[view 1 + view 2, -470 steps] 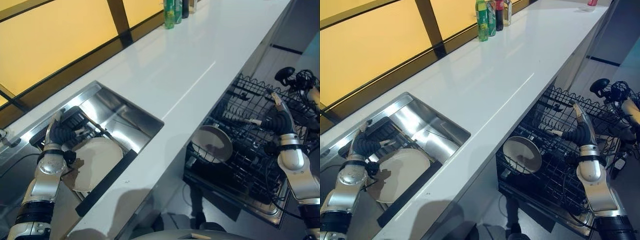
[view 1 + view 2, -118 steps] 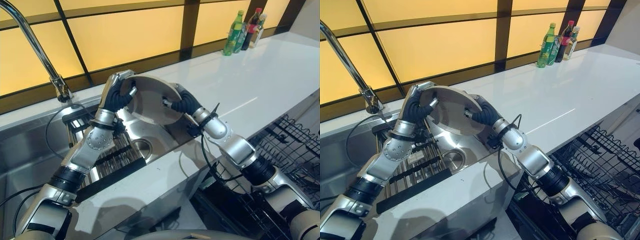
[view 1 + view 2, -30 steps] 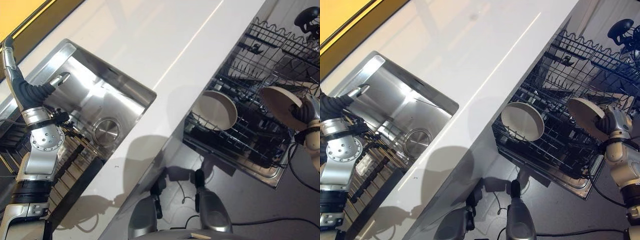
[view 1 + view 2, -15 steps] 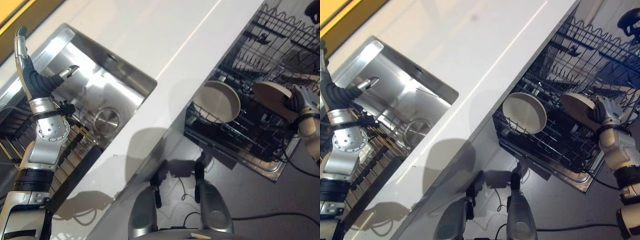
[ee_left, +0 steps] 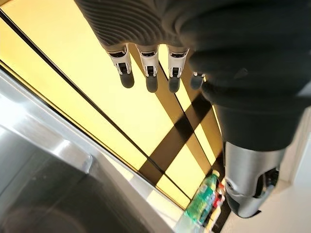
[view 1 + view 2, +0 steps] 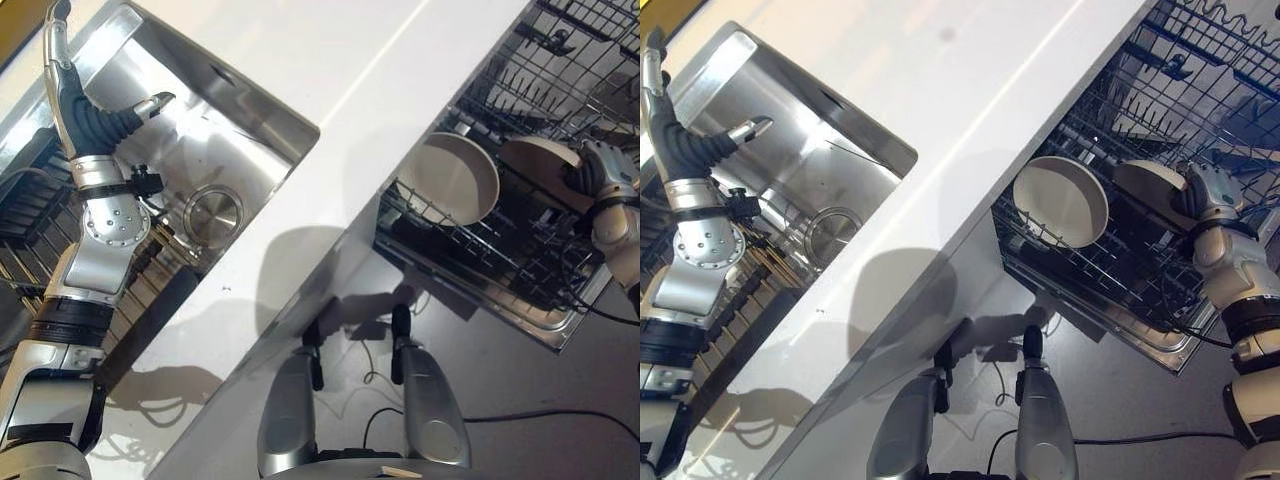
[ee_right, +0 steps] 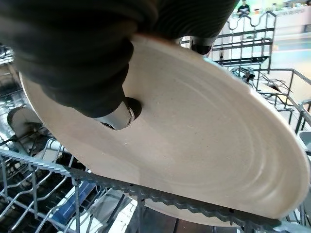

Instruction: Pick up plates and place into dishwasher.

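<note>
One plate (image 7: 194,145), clamped edge-on in the right hand (image 6: 600,172), tilts over the dishwasher rack (image 6: 520,260) to slot beside the racked plate (image 6: 450,180); left hand (image 6: 85,115) hovers fingers-apart above the sink (image 6: 230,130).

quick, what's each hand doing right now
Left hand: open, holding nothing, raised over the sink.
Right hand: shut on the plate at the dishwasher rack.
</note>
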Robot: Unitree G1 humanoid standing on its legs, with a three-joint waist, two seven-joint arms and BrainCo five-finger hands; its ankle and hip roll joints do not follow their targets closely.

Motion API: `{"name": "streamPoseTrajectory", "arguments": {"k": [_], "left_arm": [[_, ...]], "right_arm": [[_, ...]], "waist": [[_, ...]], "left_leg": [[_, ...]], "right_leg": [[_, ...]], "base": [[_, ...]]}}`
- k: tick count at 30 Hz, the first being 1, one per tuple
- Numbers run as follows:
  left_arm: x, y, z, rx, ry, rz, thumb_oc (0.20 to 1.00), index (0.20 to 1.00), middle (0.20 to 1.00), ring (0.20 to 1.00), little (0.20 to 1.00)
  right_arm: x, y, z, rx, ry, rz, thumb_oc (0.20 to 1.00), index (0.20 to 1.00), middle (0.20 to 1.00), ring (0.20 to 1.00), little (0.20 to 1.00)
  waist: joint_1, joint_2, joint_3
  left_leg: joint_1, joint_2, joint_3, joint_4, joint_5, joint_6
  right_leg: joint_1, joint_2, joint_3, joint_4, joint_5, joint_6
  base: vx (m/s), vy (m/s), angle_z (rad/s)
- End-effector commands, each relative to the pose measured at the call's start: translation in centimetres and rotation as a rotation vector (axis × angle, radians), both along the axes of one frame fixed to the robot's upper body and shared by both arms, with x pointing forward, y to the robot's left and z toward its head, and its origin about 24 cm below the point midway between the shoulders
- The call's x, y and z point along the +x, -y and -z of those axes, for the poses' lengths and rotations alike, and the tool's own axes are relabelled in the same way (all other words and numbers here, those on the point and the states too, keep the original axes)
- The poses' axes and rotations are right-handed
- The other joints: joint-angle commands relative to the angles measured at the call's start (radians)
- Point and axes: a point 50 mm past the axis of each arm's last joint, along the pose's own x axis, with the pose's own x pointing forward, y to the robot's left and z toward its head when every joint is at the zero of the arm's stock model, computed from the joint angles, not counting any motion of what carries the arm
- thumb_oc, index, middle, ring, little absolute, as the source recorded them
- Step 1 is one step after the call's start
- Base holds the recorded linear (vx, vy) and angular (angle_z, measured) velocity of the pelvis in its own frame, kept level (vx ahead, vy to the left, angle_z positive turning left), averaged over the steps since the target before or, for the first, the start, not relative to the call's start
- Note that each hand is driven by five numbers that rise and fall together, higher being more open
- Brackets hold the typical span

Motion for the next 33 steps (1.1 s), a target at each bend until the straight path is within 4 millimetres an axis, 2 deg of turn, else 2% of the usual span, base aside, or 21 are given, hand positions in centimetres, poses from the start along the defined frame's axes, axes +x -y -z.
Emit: {"name": "streamPoseTrajectory", "arguments": {"k": [1,4,7,8,9,14,19,23,30,33], "left_arm": [[-0.6,0.0,-4.0,0.032,0.126,0.001,1.0,1.0,1.0,1.0,1.0],[-0.6,0.0,-4.2,0.028,0.129,0.006,1.0,1.0,1.0,1.0,1.0],[-0.4,0.1,-4.2,0.026,0.118,0.014,1.0,1.0,1.0,1.0,1.0],[-0.4,0.2,-4.2,0.033,0.115,0.016,1.0,1.0,1.0,1.0,1.0],[-0.5,0.1,-4.1,0.037,0.112,0.013,1.0,1.0,1.0,1.0,1.0],[-0.8,-0.8,-3.4,0.027,0.085,0.001,1.0,1.0,1.0,1.0,1.0],[-1.3,-1.2,-2.9,0.05,0.047,0.005,1.0,1.0,1.0,1.0,1.0],[-1.6,-1.9,-2.1,0.05,0.013,-0.005,1.0,1.0,1.0,1.0,1.0],[-2.7,-2.8,1.0,0.049,-0.068,-0.009,1.0,1.0,1.0,1.0,1.0],[-3.0,-3.0,1.9,0.047,-0.097,-0.011,1.0,1.0,1.0,1.0,1.0]], "right_arm": [[-0.3,-1.2,7.3,0.119,-0.242,0.002,0.2,0.2,0.2,0.2,0.2],[-0.3,-1.5,7.7,0.138,-0.227,0.01,0.2,0.2,0.2,0.2,0.2],[-0.4,-1.5,8.3,0.139,-0.228,0.02,0.605,0.605,0.605,0.605,0.605],[-0.6,-1.4,8.3,0.136,-0.213,0.032,0.928,0.928,0.928,0.928,0.928],[-0.7,-1.2,8.3,0.144,-0.202,0.043,1.0,1.0,1.0,1.0,1.0],[-1.9,-0.5,9.2,0.196,-0.158,0.096,1.0,1.0,1.0,1.0,1.0],[-2.8,-0.3,9.9,0.199,-0.186,0.098,1.0,1.0,1.0,1.0,1.0],[-3.7,0.1,10.3,0.239,-0.155,0.122,1.0,1.0,1.0,1.0,1.0],[-5.6,0.6,11.1,0.303,-0.114,0.152,1.0,1.0,1.0,1.0,1.0],[-6.3,0.9,10.8,0.334,-0.046,0.181,1.0,1.0,1.0,1.0,1.0]], "waist": [[0.006,0.022,0.001],[0.004,0.024,0.001],[0.001,0.021,-0.006],[0.0,0.018,-0.008],[-0.002,0.015,-0.01],[-0.006,-0.007,-0.035],[-0.008,-0.05,-0.07],[-0.011,-0.073,-0.099],[-0.021,-0.088,-0.153],[-0.028,-0.087,-0.173]], "left_leg": [[-0.111,-0.006,-0.034,-0.046,0.099,0.003],[-0.106,-0.004,-0.032,-0.051,0.099,0.005],[-0.094,-0.002,-0.029,-0.057,0.097,0.006],[-0.088,0.0,-0.028,-0.058,0.096,0.005],[-0.083,0.001,-0.028,-0.06,0.096,0.004],[-0.041,0.009,-0.021,-0.078,0.09,0.004],[-0.002,0.018,-0.01,-0.072,0.072,0.002],[0.033,0.018,-0.007,-0.067,0.055,0.002],[0.103,0.022,-0.005,-0.084,0.039,0.001],[0.136,0.024,0.0,-0.105,0.036,0.001]], "right_leg": [[-0.012,-0.057,0.005,0.146,-0.168,0.046],[-0.011,-0.056,0.005,0.142,-0.167,0.045],[0.002,-0.055,0.002,0.128,-0.163,0.045],[0.01,-0.056,0.001,0.118,-0.159,0.046],[0.018,-0.056,0.0,0.112,-0.157,0.046],[0.069,-0.055,-0.006,0.068,-0.145,0.05],[0.124,-0.063,-0.017,0.017,-0.122,0.056],[0.167,-0.064,-0.019,-0.019,-0.108,0.06],[0.245,-0.069,-0.014,-0.069,-0.098,0.07],[0.269,-0.068,-0.008,-0.086,-0.097,0.075]], "base": [[-0.06,-0.012,0.0],[-0.05,-0.006,0.01],[0.0,0.0,0.0],[0.0,0.0,0.0],[0.0,0.0,0.0],[0.01,-0.004,0.0],[0.03,-0.04,-0.01],[0.06,-0.028,0.01],[0.11,0.013,-0.03],[0.1,0.032,-0.05]]}}
